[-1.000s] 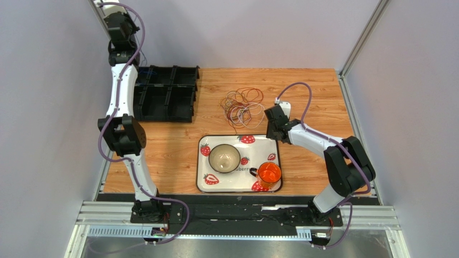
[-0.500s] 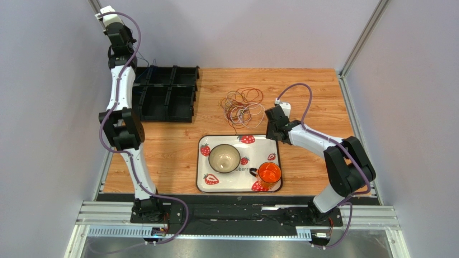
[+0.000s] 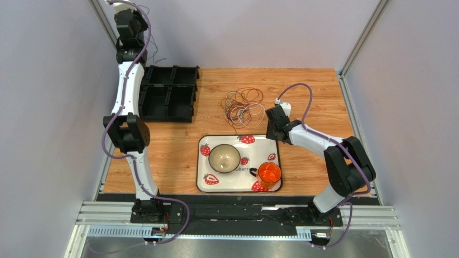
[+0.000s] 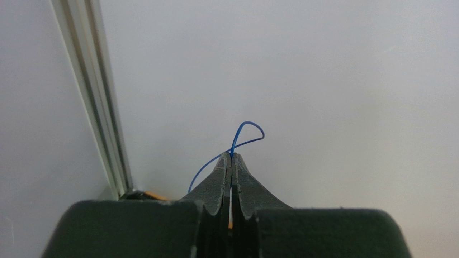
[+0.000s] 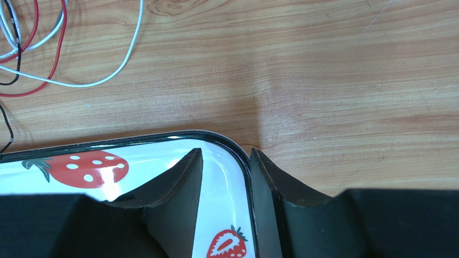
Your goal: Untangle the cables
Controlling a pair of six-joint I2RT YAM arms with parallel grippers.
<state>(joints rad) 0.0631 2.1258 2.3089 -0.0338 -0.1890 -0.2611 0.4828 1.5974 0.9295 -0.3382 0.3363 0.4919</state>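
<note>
Three pale grey walls (image 3: 242, 32) box in a wood-grain worktop (image 3: 318, 91), with an aluminium frame post (image 3: 362, 37) running up each back corner. At the back left sits a block of black bins (image 3: 164, 94). Near the front edge there's a white strawberry-print tray (image 3: 231, 184) carrying a bowl (image 3: 224, 158) and an orange cup (image 3: 269, 174).

And the cables (image 3: 242, 105): a loose tangle of red, white, yellow and dark loops lying on the wood just behind the tray, between the bins and the right arm.

Up high in the back left corner, the left gripper (image 4: 231, 157) is pinched tight on one blue cable (image 4: 249, 123), which curls in a small loop above the tips against the bare wall.

Down low, the right gripper (image 5: 226, 151) straddles the tray's far right corner, one finger over the inside and one outside the rim, jaws part-way apart and not clamped. That tray corner sits squarely between the fingers, with white and red strands lying on the wood beyond to the left.
</note>
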